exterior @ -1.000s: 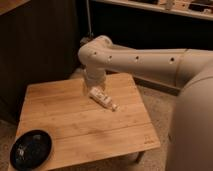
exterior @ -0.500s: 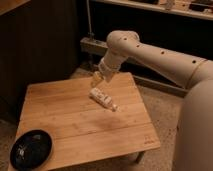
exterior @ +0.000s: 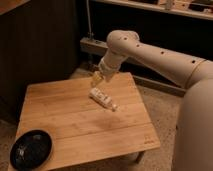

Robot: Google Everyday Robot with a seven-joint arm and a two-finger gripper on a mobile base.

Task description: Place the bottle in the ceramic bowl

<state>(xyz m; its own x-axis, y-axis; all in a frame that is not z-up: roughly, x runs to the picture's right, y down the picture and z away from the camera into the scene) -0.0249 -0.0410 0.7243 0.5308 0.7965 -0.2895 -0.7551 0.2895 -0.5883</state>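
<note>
The small slim whitish plastic bottle with its white cap [exterior: 103, 99] lies on its side near the middle of the far half of the low wooden slatted table [exterior: 60, 112], set at a slant, one end pointing toward the far left and the other toward the near right. It rests on the boards alone, with nothing around it. High above the bottle hangs the gripper [exterior: 97, 77], pale yellowish at the tip, carried by the thick cream-coloured arm [exterior: 150, 50] that reaches in from the right. It holds nothing, and how far open it stands cannot be told from this view. It is well above the bottle, not touching it. The shallow round black glossy ceramic bowl [exterior: 31, 148] sits at the near left corner of the table, well apart from the bottle and with nothing in it. By this showing the task is barely begun: the bottle is not yet grasped, and the lift, the carry across the table and the release into the bowl all remain.
</note>
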